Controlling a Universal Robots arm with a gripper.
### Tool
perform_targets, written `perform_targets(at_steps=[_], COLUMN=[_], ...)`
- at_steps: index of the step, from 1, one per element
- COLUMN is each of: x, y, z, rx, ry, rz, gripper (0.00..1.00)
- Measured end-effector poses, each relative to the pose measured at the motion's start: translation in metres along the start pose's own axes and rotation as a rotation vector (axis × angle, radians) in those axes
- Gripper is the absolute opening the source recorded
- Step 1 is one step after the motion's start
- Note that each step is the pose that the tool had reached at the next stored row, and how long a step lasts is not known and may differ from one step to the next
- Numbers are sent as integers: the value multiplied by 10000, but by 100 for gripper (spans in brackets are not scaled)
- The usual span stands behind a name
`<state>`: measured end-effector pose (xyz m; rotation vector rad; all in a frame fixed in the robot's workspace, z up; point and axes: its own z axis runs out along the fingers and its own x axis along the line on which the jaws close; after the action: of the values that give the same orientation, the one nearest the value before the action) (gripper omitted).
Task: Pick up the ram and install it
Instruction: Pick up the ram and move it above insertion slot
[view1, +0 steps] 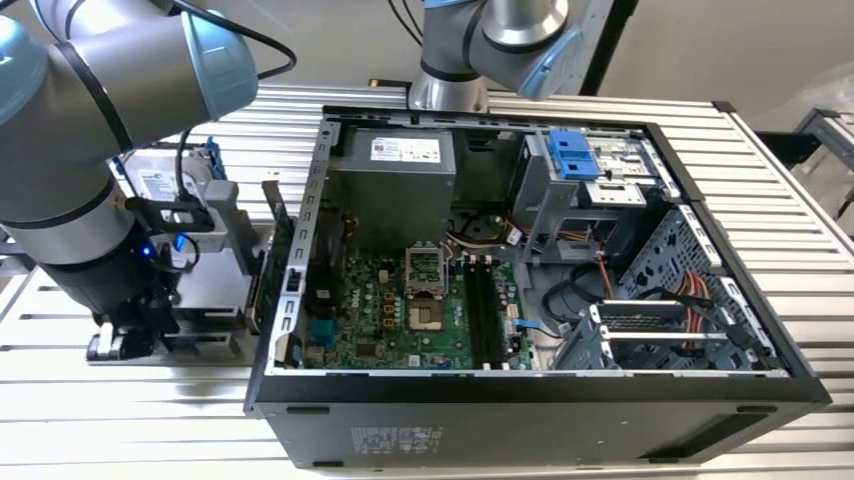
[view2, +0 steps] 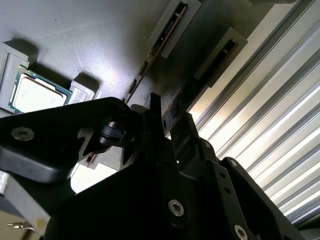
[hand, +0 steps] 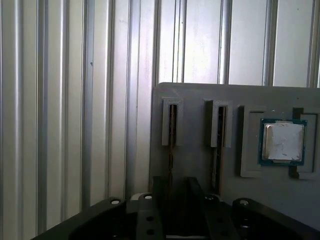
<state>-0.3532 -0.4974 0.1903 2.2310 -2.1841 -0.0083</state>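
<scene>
Two ram sticks stand on edge in slots of a grey holder plate (hand: 200, 95), beside the open computer case (view1: 534, 390). The ram (hand: 172, 127) farther from the processor chip (hand: 283, 141) runs down between my gripper's (hand: 178, 195) two black fingers; the other ram (hand: 218, 131) stands beside them. In the second wrist view the same ram (view2: 176, 104) lies in the gap of the gripper (view2: 169, 125). The gap is wider than the stick, so the gripper is open around it. In the exterior view the gripper (view1: 127, 338) is low at the holder, left of the case.
The motherboard's black memory slots (view1: 483, 315) lie inside the case, next to the processor socket (view1: 424, 262). A silver hard drive in a blue frame (view1: 171, 182) stands on the holder behind my arm. A second arm's base (view1: 467, 60) rises behind the case. The ribbed metal table (hand: 75, 100) surrounds everything.
</scene>
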Motion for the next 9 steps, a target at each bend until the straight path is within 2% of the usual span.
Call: perform_targets(at_steps=[9], x=[0], y=[0], z=[0], rx=[0], ry=[0], rz=[4], gripper=[0])
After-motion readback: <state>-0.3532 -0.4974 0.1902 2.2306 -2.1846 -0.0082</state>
